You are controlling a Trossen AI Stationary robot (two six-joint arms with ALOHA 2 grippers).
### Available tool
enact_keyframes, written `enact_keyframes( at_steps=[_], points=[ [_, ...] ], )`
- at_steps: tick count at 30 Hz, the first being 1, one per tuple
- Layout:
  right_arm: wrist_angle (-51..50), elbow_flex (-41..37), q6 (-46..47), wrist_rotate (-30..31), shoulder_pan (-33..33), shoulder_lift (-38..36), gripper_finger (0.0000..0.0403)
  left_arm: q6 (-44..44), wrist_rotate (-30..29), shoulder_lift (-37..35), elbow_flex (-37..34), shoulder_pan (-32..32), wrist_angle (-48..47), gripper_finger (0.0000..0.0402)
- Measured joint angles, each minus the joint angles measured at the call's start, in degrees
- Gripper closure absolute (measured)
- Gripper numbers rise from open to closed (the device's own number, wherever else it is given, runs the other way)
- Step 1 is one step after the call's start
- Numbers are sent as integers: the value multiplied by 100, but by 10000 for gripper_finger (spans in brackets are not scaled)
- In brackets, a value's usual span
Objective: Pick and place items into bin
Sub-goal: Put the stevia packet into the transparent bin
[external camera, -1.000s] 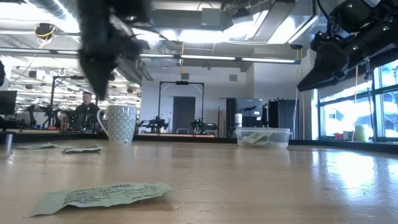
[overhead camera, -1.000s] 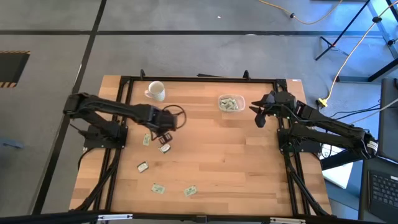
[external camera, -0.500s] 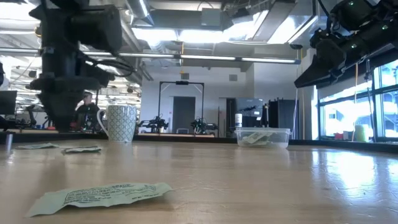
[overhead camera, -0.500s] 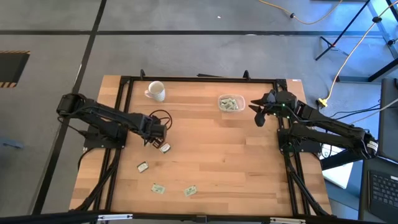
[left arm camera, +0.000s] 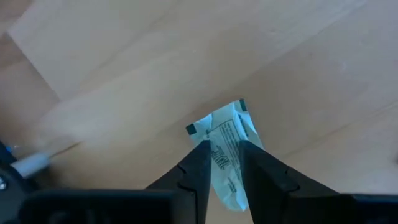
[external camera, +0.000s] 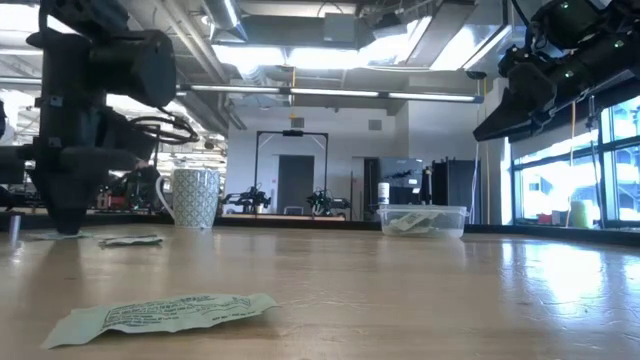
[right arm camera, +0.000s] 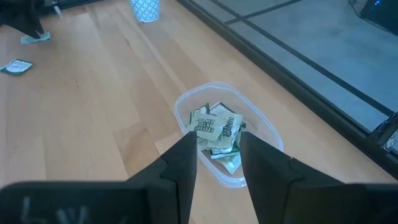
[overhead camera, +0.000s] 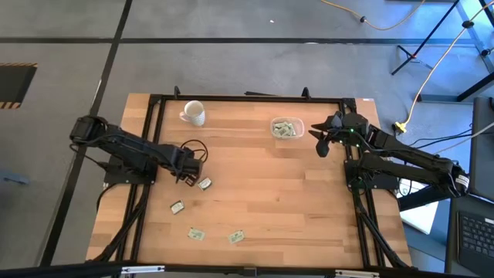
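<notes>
Currently the wooden counter (overhead camera: 262, 193) carries the white mug (overhead camera: 193, 113) near its far edge, the clear plastic bin (overhead camera: 286, 128) to the mug's right, and loose packets toward the left and near side. The bin already holds several packets.

The left end effector (left arm camera: 222, 155) is down at the counter surface, its fingers straddling one pale green and white packet (left arm camera: 227, 152). The fingers sit close against the packet's sides, but whether they have clamped it cannot be told. The right end effector (right arm camera: 217, 146) hangs to the right of the bin with its fingers spread and nothing between them; this arm waits.

Step in hand, by judgement: the grasp of a packet by the left arm. The next move calls for a firm pinch, a clean lift, then carriage across to the bin.

Four further packets (overhead camera: 177, 206) lie nearby.
</notes>
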Motion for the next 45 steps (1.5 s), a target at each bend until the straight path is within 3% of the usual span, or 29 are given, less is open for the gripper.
enact_keyframes(
  at_steps=[19,29,39,45],
  points=[
    [-2,0,-2,2,0,-1,276,129,-16,16,-3,2,111,399],
    [-7,0,-7,2,-2,0,276,262,-34,26,50,4,121,399],
    [-7,0,-7,2,0,-1,276,-81,177,20,61,51,112,347],
    [-8,0,-24,2,0,-1,276,-90,181,80,81,59,99,352]
  ],
)
